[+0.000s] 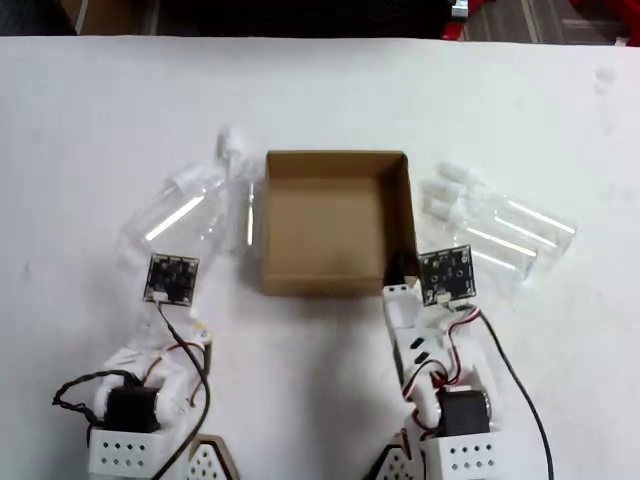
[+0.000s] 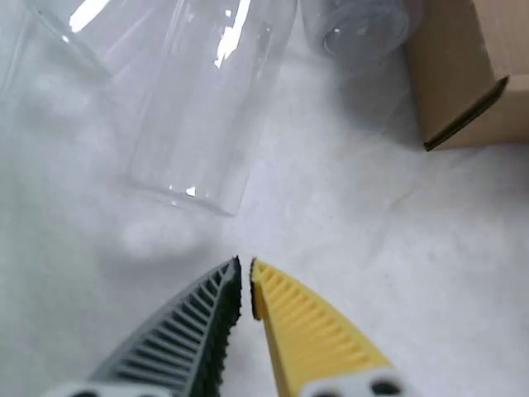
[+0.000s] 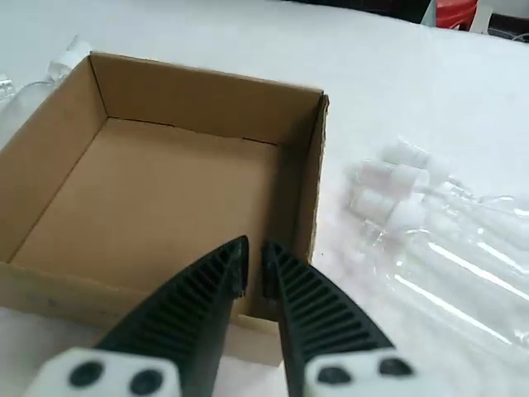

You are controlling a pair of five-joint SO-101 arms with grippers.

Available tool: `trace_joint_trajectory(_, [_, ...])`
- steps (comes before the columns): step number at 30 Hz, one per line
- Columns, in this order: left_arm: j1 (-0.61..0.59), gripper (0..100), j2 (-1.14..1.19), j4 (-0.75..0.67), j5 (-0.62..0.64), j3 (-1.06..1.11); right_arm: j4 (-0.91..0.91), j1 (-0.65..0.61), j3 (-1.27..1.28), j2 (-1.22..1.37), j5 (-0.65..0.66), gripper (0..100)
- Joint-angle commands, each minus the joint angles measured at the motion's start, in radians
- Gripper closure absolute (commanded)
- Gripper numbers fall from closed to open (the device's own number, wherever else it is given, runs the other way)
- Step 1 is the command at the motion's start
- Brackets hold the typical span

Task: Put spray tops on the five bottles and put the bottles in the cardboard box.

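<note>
The open cardboard box [image 1: 335, 220] stands at the middle of the table, with nothing inside it [image 3: 173, 182]. Clear bottles [image 1: 190, 210] lie to its left, white tops at their far ends. More clear bottles [image 1: 505, 228] with white spray tops [image 3: 393, 178] lie to its right. My left gripper [image 2: 245, 269] is shut with nothing in it, hanging over bare table just short of a bottle's base [image 2: 198, 124]. My right gripper [image 3: 254, 252] is shut and holds nothing, above the box's near right corner.
The white table [image 1: 320, 90] stretches wide beyond the box. A corner of the box [image 2: 467, 74] and another bottle's base [image 2: 359, 25] lie past the left gripper. Both arm bases [image 1: 130, 420] sit at the near edge, with cables [image 1: 520, 390] trailing.
</note>
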Motion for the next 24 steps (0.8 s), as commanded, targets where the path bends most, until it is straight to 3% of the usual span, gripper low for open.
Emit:
trace_joint_trajectory(1, [-0.001,98,-0.004,-0.002,-0.006,-0.002,0.013,-0.015,0.009,-0.005,-0.002,98.0])
trace_joint_trajectory(24, [-0.008,98,-0.004,-0.003,-0.012,-0.002,0.022,-0.018,0.009,-0.001,0.0,98.0])
